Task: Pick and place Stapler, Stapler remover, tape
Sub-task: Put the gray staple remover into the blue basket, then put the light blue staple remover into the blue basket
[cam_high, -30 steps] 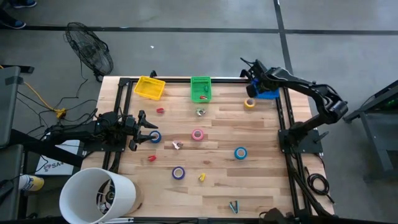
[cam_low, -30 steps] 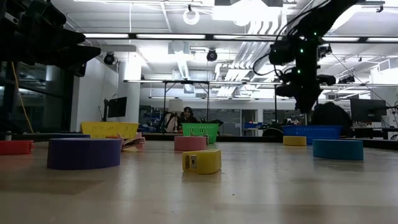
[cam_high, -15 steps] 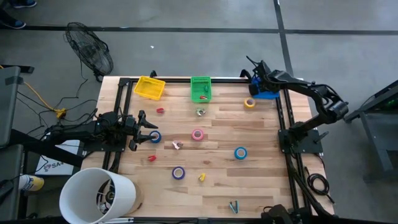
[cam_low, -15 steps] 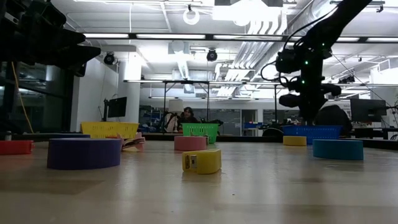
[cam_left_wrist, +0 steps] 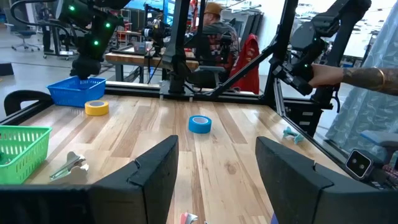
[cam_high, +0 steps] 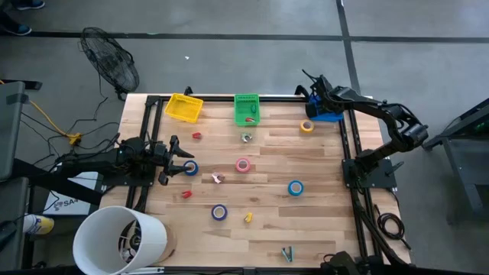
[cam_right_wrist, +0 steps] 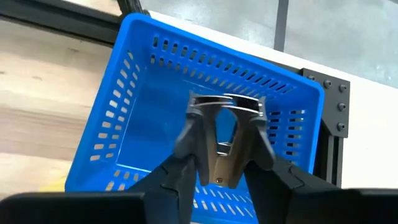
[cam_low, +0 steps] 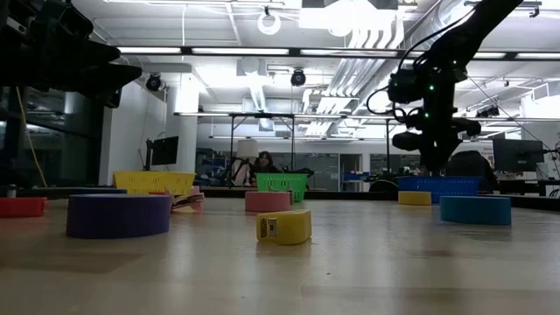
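My right gripper (cam_right_wrist: 225,171) hangs over the blue basket (cam_right_wrist: 149,112) at the table's far right corner, shut on a metal stapler remover (cam_right_wrist: 225,134). In the high view this gripper (cam_high: 315,96) stands at the basket's (cam_high: 331,115) left end. Tape rolls lie flat on the wood: yellow (cam_high: 306,127), pink (cam_high: 243,165), blue (cam_high: 295,187), purple (cam_high: 219,212), and another blue one (cam_high: 190,168). That last roll lies just in front of my left gripper (cam_high: 180,159), which waits open and level at the table's left side. Which small piece is the stapler, I cannot tell. My right gripper pinches the stapler remover by its two dark side grips (cam_right_wrist: 188,142) between its two fingers. The fingers slant down from above, over the inside of the blue basket. The remover sits upright between them, lifted clear of the basket floor.
A yellow basket (cam_high: 183,108) and a green basket (cam_high: 246,109) stand along the far edge. Small pieces lie scattered: a metal one (cam_high: 246,137), red ones (cam_high: 197,135) (cam_high: 186,195), a yellow one (cam_high: 248,218), a teal one (cam_high: 286,253). A black frame (cam_high: 350,141) borders the table.
My right gripper has gone a little down and toward the table's right edge, keeping the stapler remover over the blue basket, and has since kept still.
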Robot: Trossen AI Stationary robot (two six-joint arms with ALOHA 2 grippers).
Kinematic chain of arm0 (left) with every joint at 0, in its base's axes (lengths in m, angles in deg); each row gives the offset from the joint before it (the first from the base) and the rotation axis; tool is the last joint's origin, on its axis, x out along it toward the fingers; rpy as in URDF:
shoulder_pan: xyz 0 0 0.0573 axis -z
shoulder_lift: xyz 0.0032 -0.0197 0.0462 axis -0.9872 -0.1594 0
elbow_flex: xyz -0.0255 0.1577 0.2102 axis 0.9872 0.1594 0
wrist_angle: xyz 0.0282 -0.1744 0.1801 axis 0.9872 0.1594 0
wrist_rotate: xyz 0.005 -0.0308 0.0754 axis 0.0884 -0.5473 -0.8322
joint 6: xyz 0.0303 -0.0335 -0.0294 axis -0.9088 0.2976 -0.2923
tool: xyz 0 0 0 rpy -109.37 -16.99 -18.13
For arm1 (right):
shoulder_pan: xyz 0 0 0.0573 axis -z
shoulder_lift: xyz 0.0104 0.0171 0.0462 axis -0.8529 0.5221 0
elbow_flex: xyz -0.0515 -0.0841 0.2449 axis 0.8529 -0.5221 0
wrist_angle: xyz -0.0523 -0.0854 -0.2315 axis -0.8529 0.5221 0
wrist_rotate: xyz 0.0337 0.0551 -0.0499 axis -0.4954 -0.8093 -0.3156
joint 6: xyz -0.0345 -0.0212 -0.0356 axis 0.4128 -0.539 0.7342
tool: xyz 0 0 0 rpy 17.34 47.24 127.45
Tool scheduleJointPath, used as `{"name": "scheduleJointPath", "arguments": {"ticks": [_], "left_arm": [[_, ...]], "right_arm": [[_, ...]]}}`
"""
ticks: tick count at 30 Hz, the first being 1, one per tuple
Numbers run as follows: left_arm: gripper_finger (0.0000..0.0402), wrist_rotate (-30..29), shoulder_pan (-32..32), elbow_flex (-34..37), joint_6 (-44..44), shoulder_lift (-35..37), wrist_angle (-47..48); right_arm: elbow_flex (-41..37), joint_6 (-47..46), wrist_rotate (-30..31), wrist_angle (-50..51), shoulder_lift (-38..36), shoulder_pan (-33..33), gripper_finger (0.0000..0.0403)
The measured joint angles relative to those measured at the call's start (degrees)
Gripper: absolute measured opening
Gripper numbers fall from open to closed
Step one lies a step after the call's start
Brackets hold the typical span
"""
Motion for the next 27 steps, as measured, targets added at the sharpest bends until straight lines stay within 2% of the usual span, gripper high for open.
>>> {"name": "scheduleJointPath", "arguments": {"ticks": [8, 18, 23, 27], "left_arm": [[0.0211, 0.00, 0.02, -0.02, 0.00, -0.01, 0.00], [0.0211, 0.00, 0.00, 0.00, 0.00, 0.02, 0.00], [0.0211, 0.00, 0.01, 0.00, 0.00, 0.01, 0.00], [0.0211, 0.02, 0.01, -0.02, 0.00, 0.02, 0.00]], "right_arm": [[0.00, 0.03, -0.07, 0.15, 0.00, 0.00, 0.0166], [0.02, 0.19, -0.45, 0.13, -0.13, 0.00, 0.0177], [0.04, 2.16, -4.32, 0.11, -3.29, 0.00, 0.0177], [0.04, 4.28, -12.11, 0.55, -7.98, 0.00, 0.0177]]}}
